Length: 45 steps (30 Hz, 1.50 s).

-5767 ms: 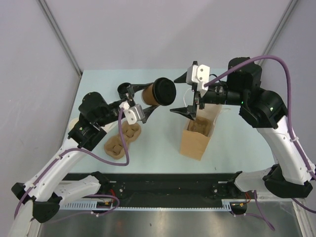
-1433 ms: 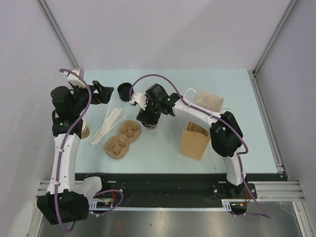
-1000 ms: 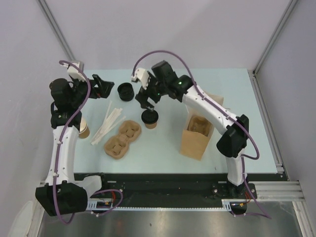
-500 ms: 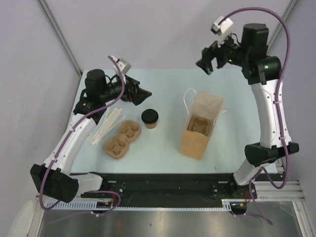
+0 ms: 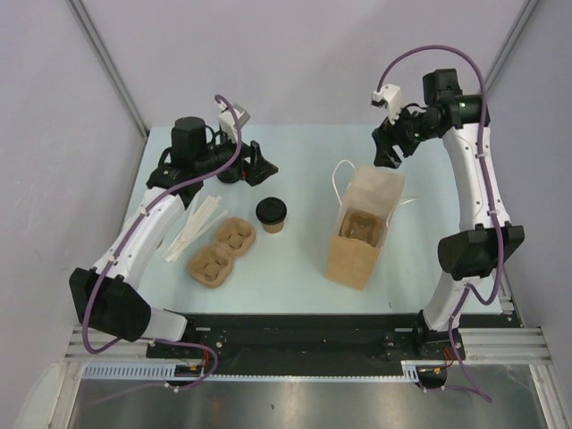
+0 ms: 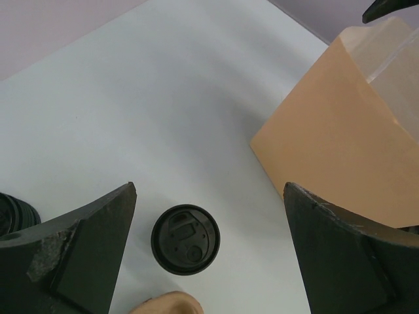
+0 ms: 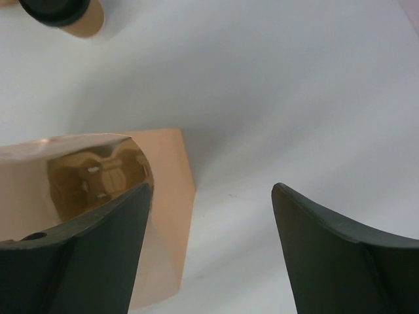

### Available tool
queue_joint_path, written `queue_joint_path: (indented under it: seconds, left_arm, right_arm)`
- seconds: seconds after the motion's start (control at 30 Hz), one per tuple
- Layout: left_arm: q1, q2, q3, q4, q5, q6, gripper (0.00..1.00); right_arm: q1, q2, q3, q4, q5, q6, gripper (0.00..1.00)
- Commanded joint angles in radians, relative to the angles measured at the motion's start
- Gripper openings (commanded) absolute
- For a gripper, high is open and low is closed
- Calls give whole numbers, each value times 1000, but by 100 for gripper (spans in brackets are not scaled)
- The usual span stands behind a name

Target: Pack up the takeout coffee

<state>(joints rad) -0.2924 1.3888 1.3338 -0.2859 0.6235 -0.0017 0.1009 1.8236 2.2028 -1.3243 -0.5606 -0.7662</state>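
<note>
The pale surface (image 5: 295, 161) carries everything, and both arms reach over it from the near edge. The right arm (image 5: 474, 179) rises tall at 3 o'clock and folds back inward, its claw (image 5: 391, 147) released and wide, hanging at about 12 o'clock from the paper bag (image 5: 362, 237). The left arm (image 5: 147, 228) slants up from 7 o'clock, its claw (image 5: 259, 165) likewise spread and gripping nothing, at 11 o'clock from the takeout coffee (image 5: 271, 214). The bag stands upright and open. A moulded pulp insert (image 7: 98, 173) shows inside, though its lower part is lost in shadow. A pulp cup carrier (image 5: 222, 250) lies at 8 o'clock from the coffee, just beside it. The coffee stands lidded on the surface at 9 o'clock from the bag, apart from it and from both claws. Pale sticks (image 5: 192, 228) fan out at 9 o'clock from the carrier. A black lid stack (image 6: 13, 212) is cut off at the left wrist view's edge and half hidden behind the left claw from above.
</note>
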Motion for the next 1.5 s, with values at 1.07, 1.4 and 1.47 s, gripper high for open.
queue_joint_path:
  seconds: [1.07, 1.4, 1.47]
  left_arm:
    - [53, 50, 41, -134, -76, 65, 99]
    - [107, 47, 7, -171, -39, 158, 100]
    - [107, 49, 8, -194, -48, 209, 99]
  right_arm:
    - [37, -81, -184, -101, 47, -71, 52]
    - [167, -122, -140, -76, 108, -73, 0]
    - [187, -164, -153, -53, 123, -44, 0]
